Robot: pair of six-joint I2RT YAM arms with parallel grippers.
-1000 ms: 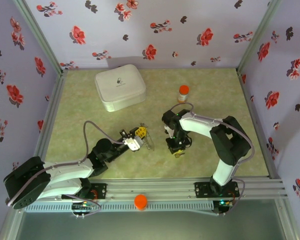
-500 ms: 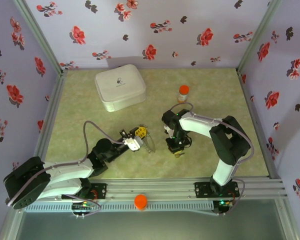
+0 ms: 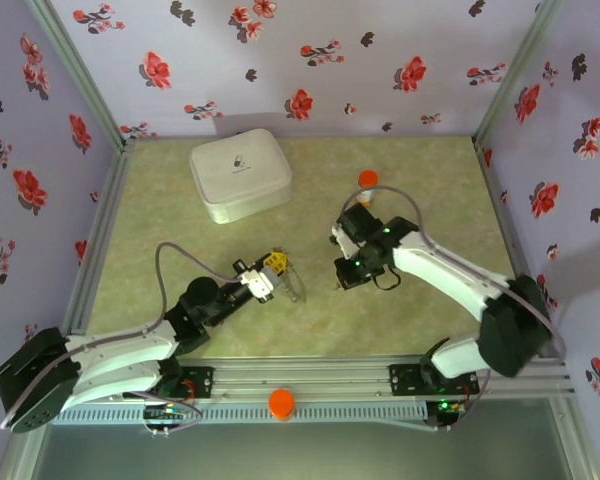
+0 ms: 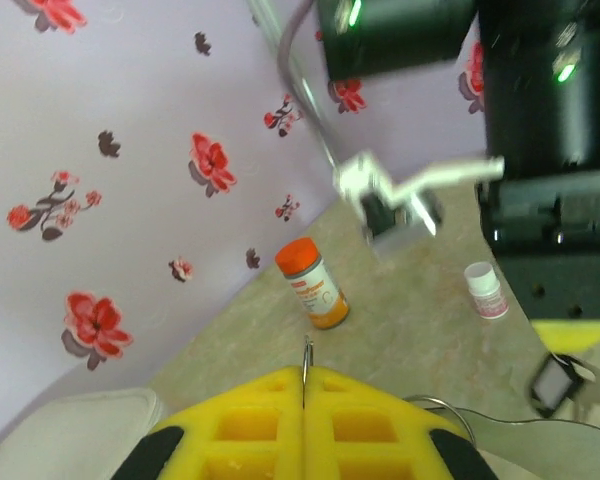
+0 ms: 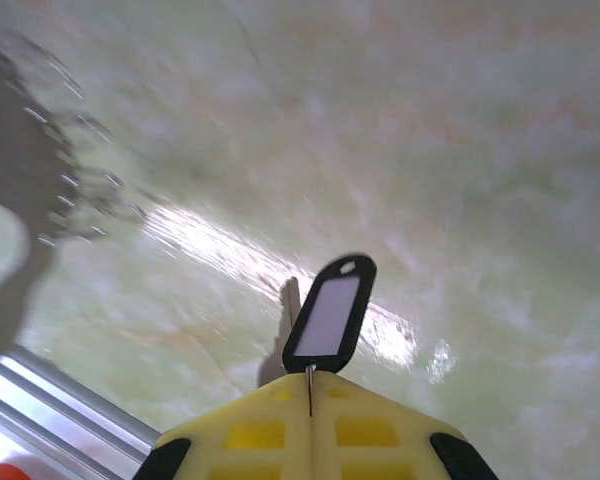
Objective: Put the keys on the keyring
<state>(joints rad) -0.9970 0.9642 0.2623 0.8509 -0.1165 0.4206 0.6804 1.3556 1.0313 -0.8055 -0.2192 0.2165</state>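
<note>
On the pale green marbled desk (image 3: 150,235), the left gripper (image 3: 273,264) sits near the middle with its yellow fingers pressed together. In its wrist view (image 4: 303,388) a thin metal strand stands up out of the seam between them. The keyring, a thin grey metal beaded chain in a floppy loop (image 3: 297,286), hangs just beside those fingers on their right side, and part of the same grey loop curves across the lower right corner of the left wrist view (image 4: 480,417). So the left gripper appears clamped on the keyring. The right gripper (image 3: 345,282) faces it from the right, near but apart, with its yellow fingers also together (image 5: 310,405). It is pinching the lower end of the small black-headed key (image 5: 330,310), a black oval frame with a pale centre and a small hole at its far tip. The key is held clear of the desk and casts a shadow below it, and it shows again, small and dark, under the right gripper in the left wrist view (image 4: 554,381). Behind the right arm stands an orange-capped pill bottle (image 4: 314,287), upright near the flowered back wall, with a small white bottle with a pink label on the desk to its right. A white rounded square box (image 3: 240,175) rests at the far left of the desk.
</note>
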